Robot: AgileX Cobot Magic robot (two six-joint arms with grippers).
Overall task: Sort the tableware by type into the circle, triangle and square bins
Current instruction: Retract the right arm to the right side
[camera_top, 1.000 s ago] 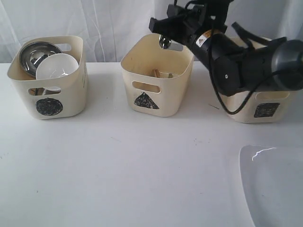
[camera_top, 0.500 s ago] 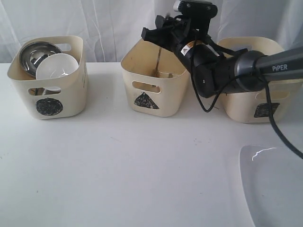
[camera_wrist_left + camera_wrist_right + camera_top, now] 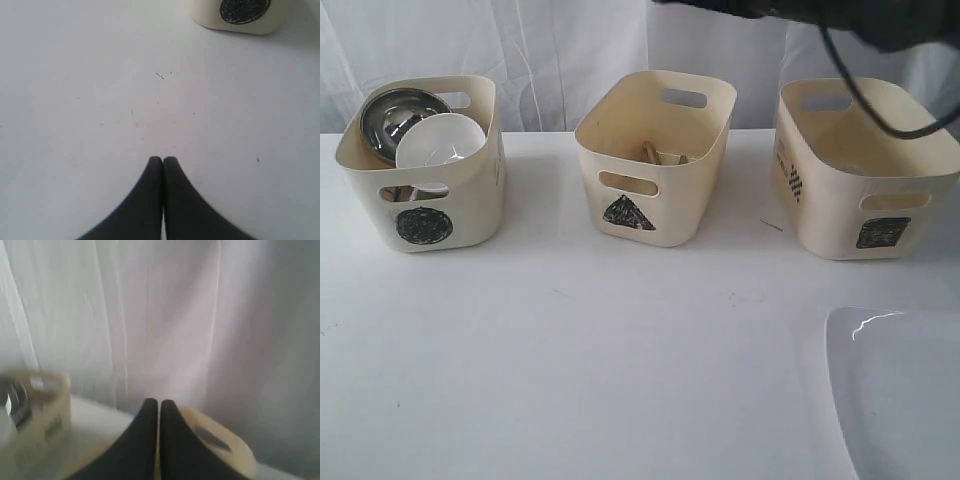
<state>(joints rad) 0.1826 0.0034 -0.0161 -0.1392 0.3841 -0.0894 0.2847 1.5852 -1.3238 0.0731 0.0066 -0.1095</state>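
**A:** Where is the tableware sitting?

**B:** On the left of the exterior view, a steel bowl (image 3: 388,115) and a small white bowl (image 3: 440,147) are inside the circle bin (image 3: 472,200), the white one leaning against the steel one. In the middle, the triangle bin (image 3: 682,200) holds wooden chopsticks (image 3: 653,155) down at its bottom. The large white plate (image 3: 900,390) lies on the table (image 3: 570,350) at the near right corner, cut off by the frame and well apart from the square bin (image 3: 830,215).

**A:** And the grippers?

**B:** The left gripper (image 3: 163,161) is over bare table with its two fingers pressed together and nothing between them. The circle bin's black mark shows near it. The right gripper (image 3: 159,402) also has its fingers closed on nothing, and it points toward the white curtain (image 3: 175,315) above the bins' rims, though that view is blurred. In the exterior view only part of the right arm (image 3: 860,15) shows along the top edge, with a black cable (image 3: 895,132) hanging over the square bin
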